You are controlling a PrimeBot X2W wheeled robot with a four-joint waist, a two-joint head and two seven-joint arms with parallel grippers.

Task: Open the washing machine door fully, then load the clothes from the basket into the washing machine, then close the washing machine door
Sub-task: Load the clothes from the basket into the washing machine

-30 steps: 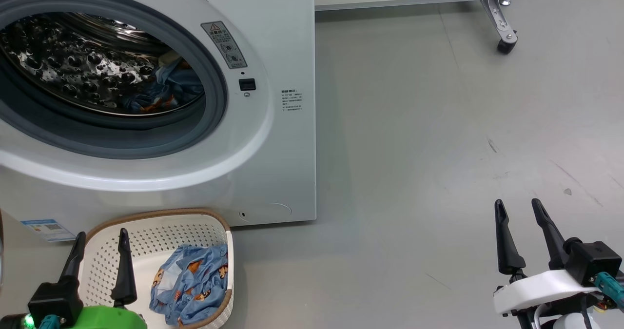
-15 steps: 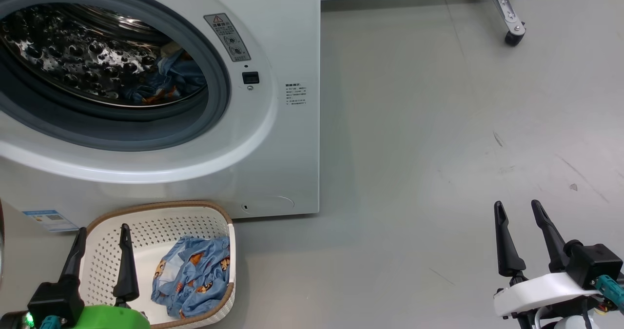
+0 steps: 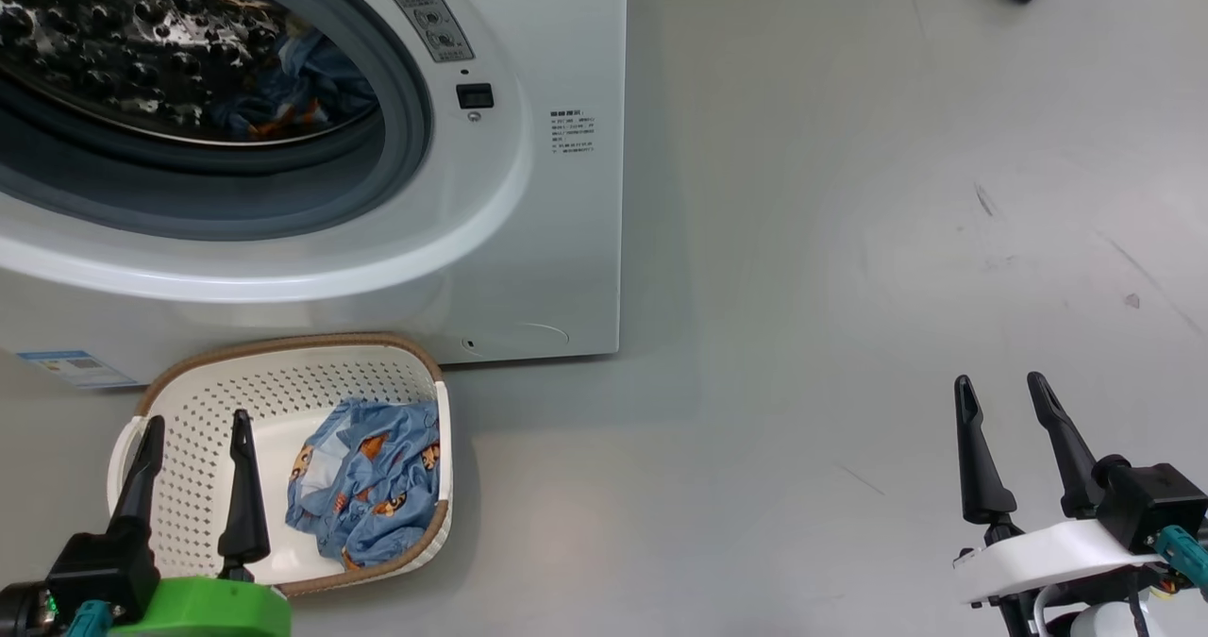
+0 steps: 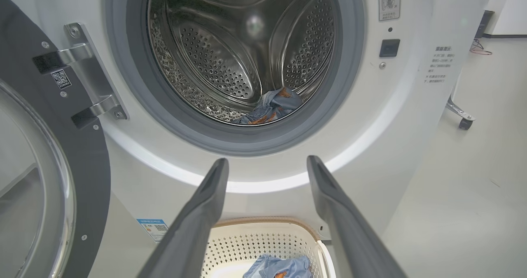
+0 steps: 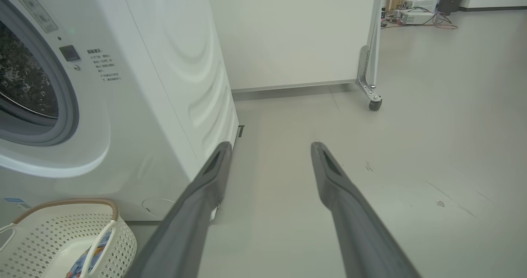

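**Position.** The large white front-loading washing machine [image 3: 566,241] stood with its round glossy black door [image 4: 92,175] swung wide on its hinge, at the left of the left wrist view. One light blue printed garment [image 4: 269,107] lay low in the dimpled steel drum [image 4: 214,59]. A second light blue garment with orange-brown cartoon figures [image 3: 373,481] lay crumpled in the right half of the small cream-white perforated plastic basket [image 3: 283,343]. The brown-rimmed basket sat on the grey floor [image 3: 802,335] just in front of the machine.

**Claws.** The left claw [image 3: 195,420] hovered over the basket's left half, fingers spread and empty, clear of the cloth. The right claw [image 3: 1000,382] hung well off to the right over bare floor, likewise spread and empty.

**Assessment.** The garment in the basket appeared light, soft and limp, and would likely sag and trail when lifted. A pinch on a raised fold near the middle of the heap should gather most of it. A hold at an edge risked a trailing end snagging on the basket rim or the grey rubber gasket [image 4: 247,140].
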